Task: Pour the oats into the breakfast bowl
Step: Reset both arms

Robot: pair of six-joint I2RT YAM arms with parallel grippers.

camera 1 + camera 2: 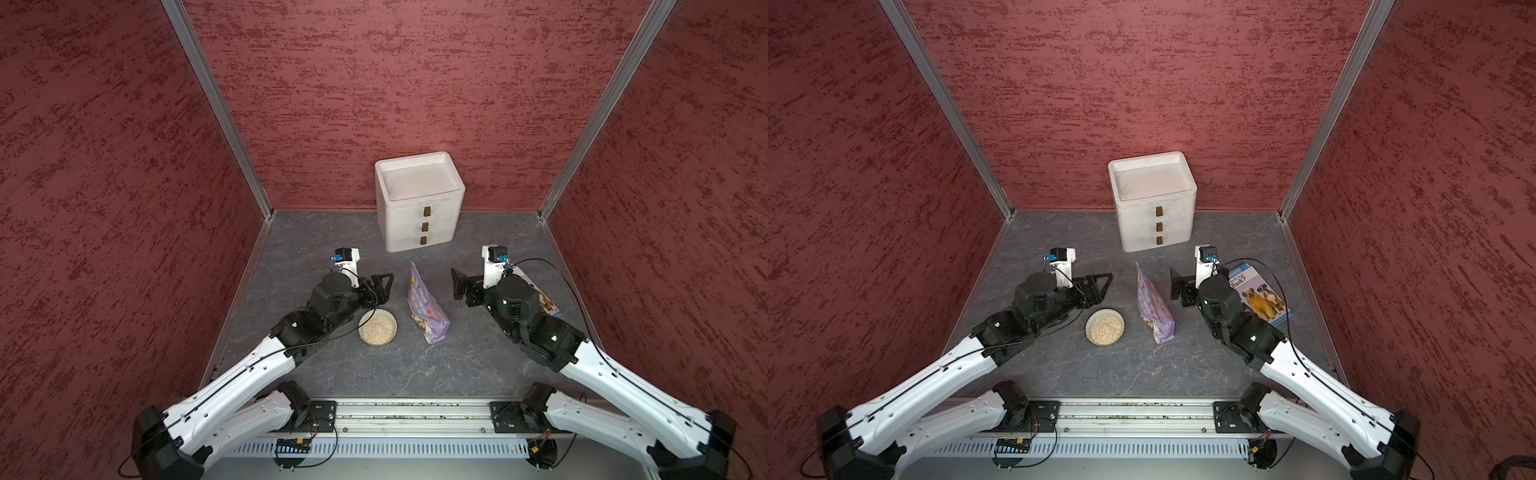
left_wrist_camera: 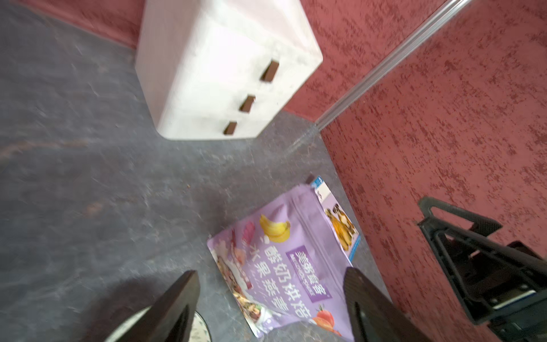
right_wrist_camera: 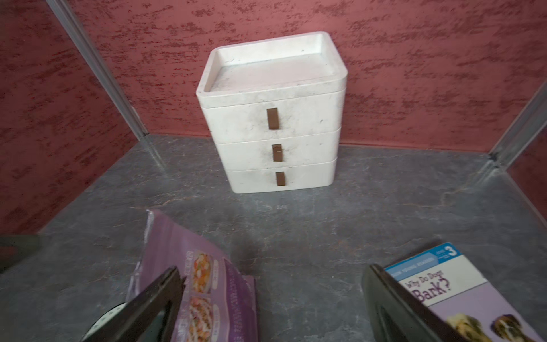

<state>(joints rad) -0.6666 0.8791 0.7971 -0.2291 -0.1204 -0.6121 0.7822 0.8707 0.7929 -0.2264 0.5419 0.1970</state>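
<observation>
1. Small round pale greenish-white breakfast bowl (image 1: 377,328) sits on the grey slate-look table (image 1: 478,365), on the left arm's side. It holds a layer of pale beige oats (image 1: 1105,327), so the pour looks done to me.
2. Soft lilac-purple pouch with food photos (image 1: 428,309) stands on its base just beside the bowl, between the two grippers and touching neither. My read is that it's parked upright so whatever is left inside stays put.
3. Left gripper (image 1: 384,284): jaws spread wide, nothing between them. The left wrist view confirms it, with the pouch face visible through the gap.
4. Right gripper (image 1: 457,282): jaws spread wide too, and empty. It faces the pouch from the other side.
5. Thin dog-picture book (image 1: 1262,295) lies flat under the right arm, and the white foam three-drawer box (image 1: 419,201) stands at the back wall. Neither plays a part here.
6. Remaining risk: the pouch is light and floppy, so a nudge from either arm could tip it.
</observation>
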